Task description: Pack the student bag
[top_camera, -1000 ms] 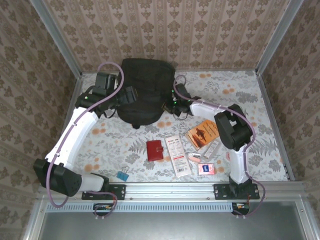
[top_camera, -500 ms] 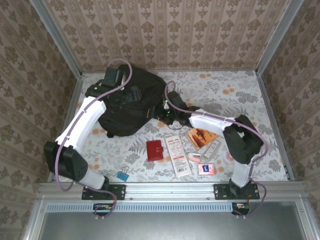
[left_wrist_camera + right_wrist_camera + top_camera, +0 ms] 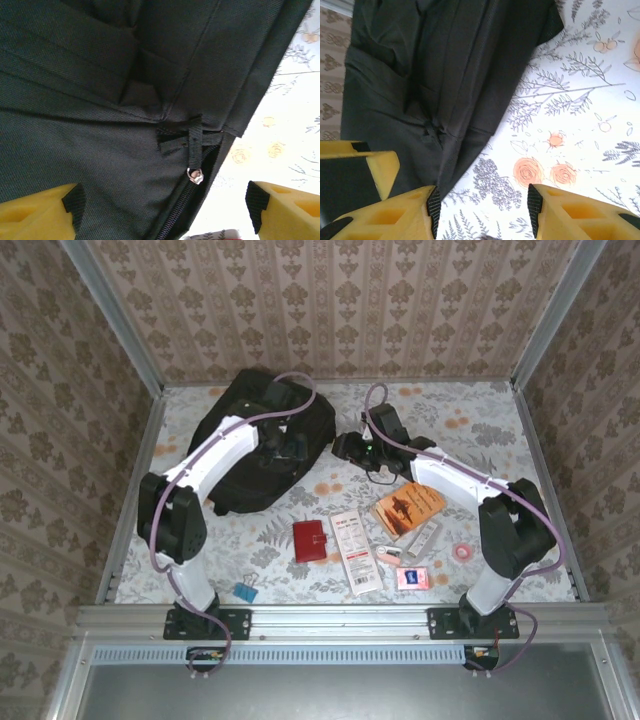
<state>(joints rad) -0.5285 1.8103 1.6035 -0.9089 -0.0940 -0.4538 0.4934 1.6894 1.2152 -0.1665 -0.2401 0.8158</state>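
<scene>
black student bag (image 3: 250, 480) lies on the table (image 3: 480, 430), inside hidden.

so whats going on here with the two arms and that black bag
Two robot arms are working on the student bag, which lies at the far left of the table. The left pincer hangs open over the bag's zipper pull. The right pincer is open at the bag's edge, holding nothing. A red wallet, an orange booklet and other small items lie on the table, not yet packed.
</scene>
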